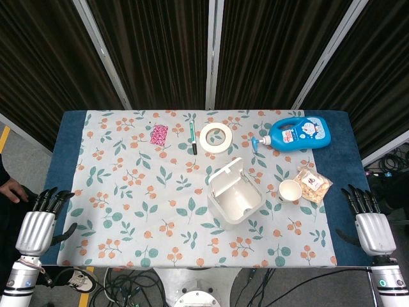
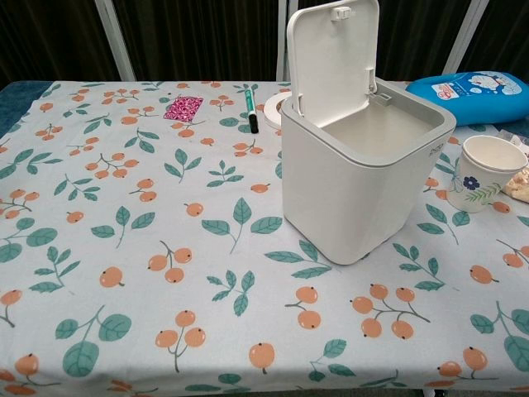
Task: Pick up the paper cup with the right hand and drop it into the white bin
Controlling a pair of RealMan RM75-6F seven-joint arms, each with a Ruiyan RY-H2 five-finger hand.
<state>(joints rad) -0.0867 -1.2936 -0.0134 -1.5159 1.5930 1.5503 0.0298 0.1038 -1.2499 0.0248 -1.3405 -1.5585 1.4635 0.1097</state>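
1. I see the paper cup [image 1: 290,190] standing upright near the right side of the tabletop [image 1: 70,128], just beside the white bin [image 1: 235,198], whose lid is raised.
2. A snack packet [image 1: 314,184] lies right next to the cup on its far-right side, and a blue pump bottle [image 1: 298,133] lies on its side behind them.
3. To the left of the bottle are a tape roll [image 1: 216,137], a green pen [image 1: 192,135] and a small pink packet [image 1: 158,134].
4. My right hand [image 1: 370,224] hangs off the tabletop's right edge, fingers extended and empty; my left hand [image 1: 38,224] does likewise at the left edge.
5. A leaf-and-berry cloth [image 2: 149,248] covers the blue tabletop; dark curtains [image 1: 153,51] hang behind, and cables [image 1: 128,281] lie on the floor.
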